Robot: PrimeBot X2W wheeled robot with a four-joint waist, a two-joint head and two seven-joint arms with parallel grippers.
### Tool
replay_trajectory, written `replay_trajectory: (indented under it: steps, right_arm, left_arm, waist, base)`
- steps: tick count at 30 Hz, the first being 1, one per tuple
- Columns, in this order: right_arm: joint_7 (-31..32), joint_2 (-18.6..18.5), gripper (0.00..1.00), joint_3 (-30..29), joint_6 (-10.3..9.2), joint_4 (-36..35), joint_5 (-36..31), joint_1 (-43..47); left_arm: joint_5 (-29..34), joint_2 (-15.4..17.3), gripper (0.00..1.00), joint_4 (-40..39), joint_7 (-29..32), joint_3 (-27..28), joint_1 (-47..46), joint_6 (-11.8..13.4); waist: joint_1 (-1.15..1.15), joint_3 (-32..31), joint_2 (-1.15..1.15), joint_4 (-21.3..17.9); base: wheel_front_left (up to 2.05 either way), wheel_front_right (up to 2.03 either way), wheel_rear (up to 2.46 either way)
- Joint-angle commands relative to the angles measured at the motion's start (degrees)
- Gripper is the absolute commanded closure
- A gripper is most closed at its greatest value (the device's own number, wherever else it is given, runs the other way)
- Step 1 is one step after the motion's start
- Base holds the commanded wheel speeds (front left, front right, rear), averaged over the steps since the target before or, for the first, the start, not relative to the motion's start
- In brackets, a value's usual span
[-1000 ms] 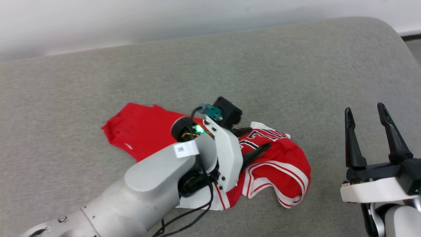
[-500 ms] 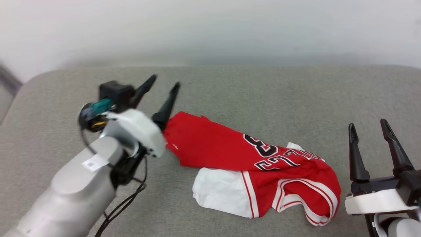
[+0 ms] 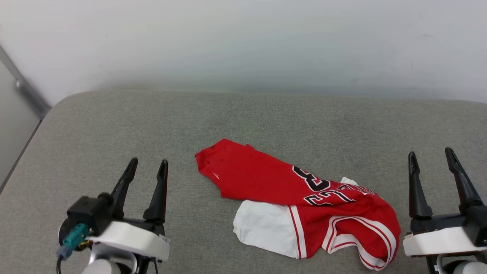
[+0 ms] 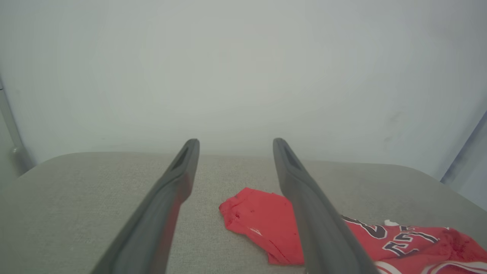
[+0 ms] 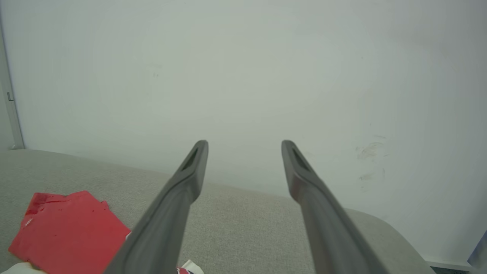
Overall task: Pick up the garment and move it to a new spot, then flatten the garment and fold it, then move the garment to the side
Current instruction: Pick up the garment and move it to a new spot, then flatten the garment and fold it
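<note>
Lying crumpled, the red white-sleeved jersey T-shirt (image 3: 266, 182) looks light and limp — pinch its free red corner; left gripper (image 3: 148, 161) and right gripper (image 3: 430, 152) gape empty.

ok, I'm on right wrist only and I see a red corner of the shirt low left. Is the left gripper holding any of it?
Observer: No. The left gripper is open, off to the left of the garment, over the bare grey cushion.
Operator: Shirt flat yet?
Observer: No. It lies rumpled, with a white sleeve sticking out from under the red body on the near side.
Operator: Where's my gripper relative to it?
Observer: The right gripper is open beside the garment's striped right end, with its fingers pointing away and nothing between them.
</note>
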Motion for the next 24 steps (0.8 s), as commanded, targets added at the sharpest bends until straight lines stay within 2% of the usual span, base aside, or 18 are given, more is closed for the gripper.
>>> replay_trajectory:
  steps: [1,9,12,14,17,24]
  right_arm:
    - [-0.1,0.1,0.0,0.09,-0.02,-0.1,0.24,0.52]
    - [-0.1,0.1,0.0,1.12,-0.02,-0.11,0.77,1.03]
    - [-0.1,0.1,0.0,1.43,-0.02,0.0,0.55,1.09]
    - [-0.1,0.1,0.0,1.68,-0.02,0.07,0.46,0.97]
    - [-0.11,0.1,0.0,1.85,-0.02,-0.14,0.29,0.65]
    - [-0.1,0.11,0.0,2.13,-0.02,-0.34,-0.05,0.5]
  left_arm:
    - [1.11,-0.96,0.0,-0.53,-0.14,0.99,2.07,-0.4]
    - [6.7,-6.47,0.0,-0.75,-0.14,5.28,8.79,-3.99]
    - [7.84,-7.07,0.0,0.32,-0.14,5.64,9.08,-5.32]
    - [9.26,-6.07,0.0,1.51,0.96,3.75,8.8,-6.55]
    - [9.82,-5.76,0.0,1.69,5.63,0.99,7.02,-7.42]
    - [6.91,-6.17,0.0,-0.5,25.08,-4.59,3.44,-7.67]
  waist:
    - [0.01,-0.11,0.0,-0.15]
    - [0.01,-0.14,0.0,-0.76]
    - [0.01,-0.18,0.0,-1.08]
    - [0.01,-0.04,0.0,-1.46]
    - [0.01,0.52,0.0,-1.89]
    - [0.01,2.38,0.0,-2.87]
  base:
    - [0.0,0.0,0.0]
    - [0.0,0.0,0.0]
    - [0.0,0.0,0.0]
    - [0.0,0.0,0.0]
    - [0.0,0.0,0.0]
    - [0.0,0.0,0.0]
